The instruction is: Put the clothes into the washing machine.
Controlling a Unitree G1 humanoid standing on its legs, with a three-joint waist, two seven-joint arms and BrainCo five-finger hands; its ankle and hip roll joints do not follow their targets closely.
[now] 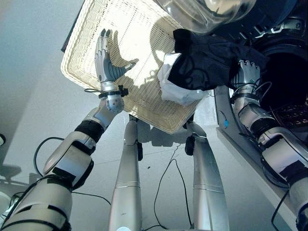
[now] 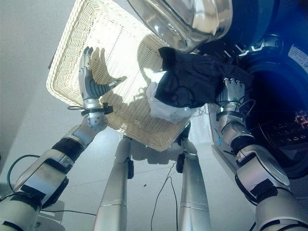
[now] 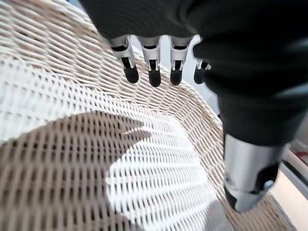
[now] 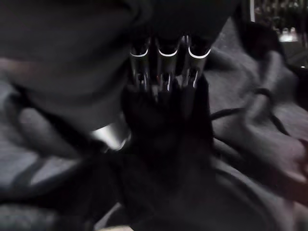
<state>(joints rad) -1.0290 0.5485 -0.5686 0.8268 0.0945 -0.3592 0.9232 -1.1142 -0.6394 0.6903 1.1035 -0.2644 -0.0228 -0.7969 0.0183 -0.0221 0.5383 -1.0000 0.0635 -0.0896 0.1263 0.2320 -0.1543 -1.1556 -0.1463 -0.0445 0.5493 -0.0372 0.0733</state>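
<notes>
A black garment (image 1: 211, 60) is gripped by the right hand (image 1: 246, 72), whose fingers (image 4: 166, 72) are curled into the dark cloth, and it is held between the wicker basket (image 1: 91, 48) and the dark drum opening of the washing machine (image 1: 288, 77). A white garment (image 1: 175, 89) is seen beneath it, apparently resting on the basket's near corner. The left hand (image 1: 105, 62) is held spread over the basket's weave, fingers straight and thumb apart.

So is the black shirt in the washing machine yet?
Not yet. The black garment hangs between the wicker basket and the drum opening, gripped by the right hand.
</notes>
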